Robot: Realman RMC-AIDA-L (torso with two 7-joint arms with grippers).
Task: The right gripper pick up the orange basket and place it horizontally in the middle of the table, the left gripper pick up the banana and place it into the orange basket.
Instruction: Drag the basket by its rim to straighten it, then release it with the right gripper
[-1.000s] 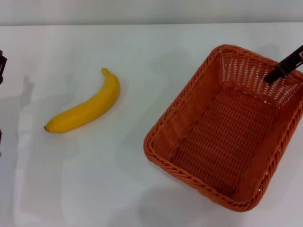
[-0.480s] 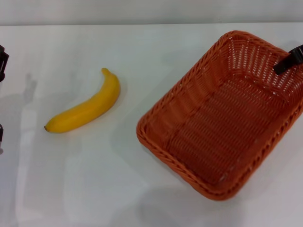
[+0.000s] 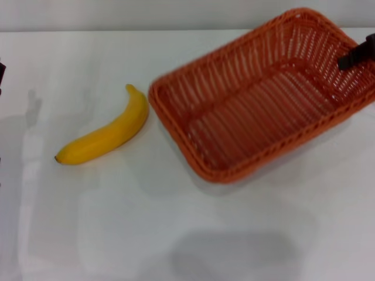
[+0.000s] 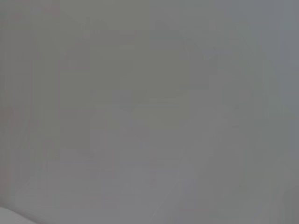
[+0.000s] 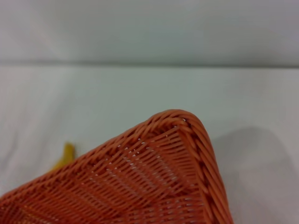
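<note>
Step 1 underway: right claw (image 3: 355, 57) clamped on far-right rim of orange basket (image 3: 258, 99), held tilted above worktop (image 3: 117, 234), toward far-right edge. Not yet set down mid-worktop. Banana (image 3: 108, 133) untouched, left-centre. Left claw (image 3: 2, 73) at left edge, state unclear.

Bare test bench, lab-like setup. Plain white table (image 3: 176, 234) fills head view; featureless pale wall (image 3: 146, 14) along 12 o'clock edge. Only props: orange basket (image 3: 258, 99) at 2 o'clock, banana (image 3: 105, 136) at 9 o'clock. No household clutter visible.
</note>
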